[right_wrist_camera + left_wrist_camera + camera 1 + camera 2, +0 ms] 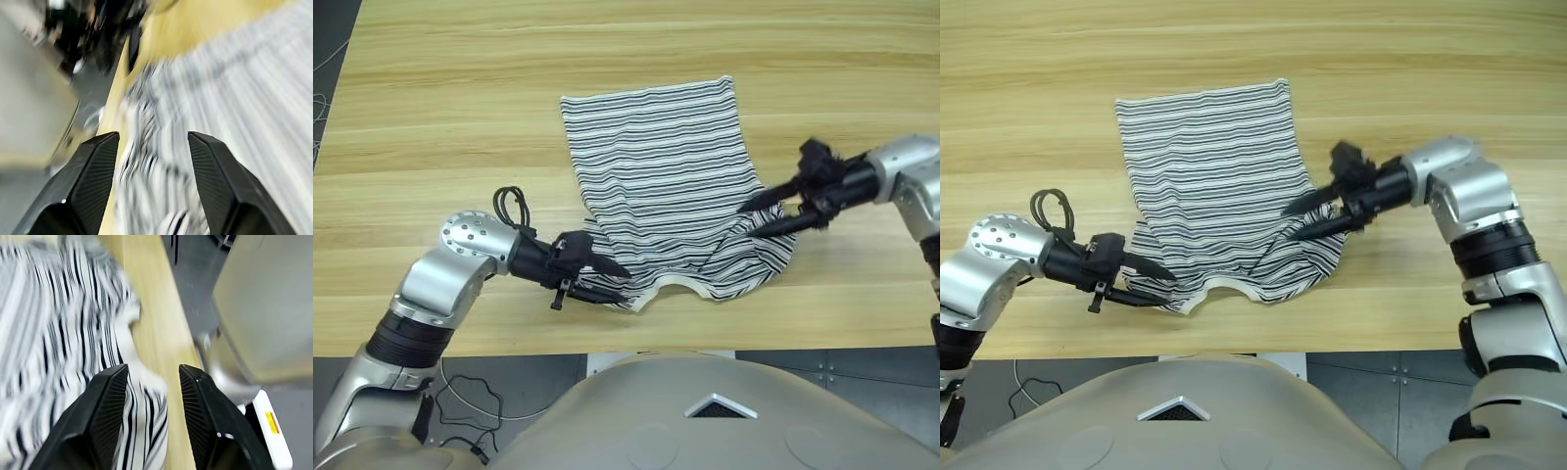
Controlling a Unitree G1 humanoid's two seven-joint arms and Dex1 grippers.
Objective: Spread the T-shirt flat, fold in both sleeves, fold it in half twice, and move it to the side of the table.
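In the head views, the striped T-shirt is lying near the middle of the wooden counter. Its far half toward 12 o'clock is spreading fairly flat, while the near end around the neckline at 6 o'clock is bunching into wrinkles. The left claw is sitting at the shirt's 7 o'clock corner, low against the cloth. The right claw is coming in at about 4 o'clock, with its tips over the crumpled edge. In the left wrist view, that claw is standing wide, with striped fabric and a strip of bare counter showing in the gap, so it is gripping nothing. In the right wrist view, the other claw is likewise gaping wide above blurred stripes, and nothing is pinched in it. The shirt is looking light, thin and limp, so it is likely going to sag, drag and refold wherever it is lifted. Pinching the two near corners at the shoulder seams and pulling them apart along the counter is probably going to smooth it best.
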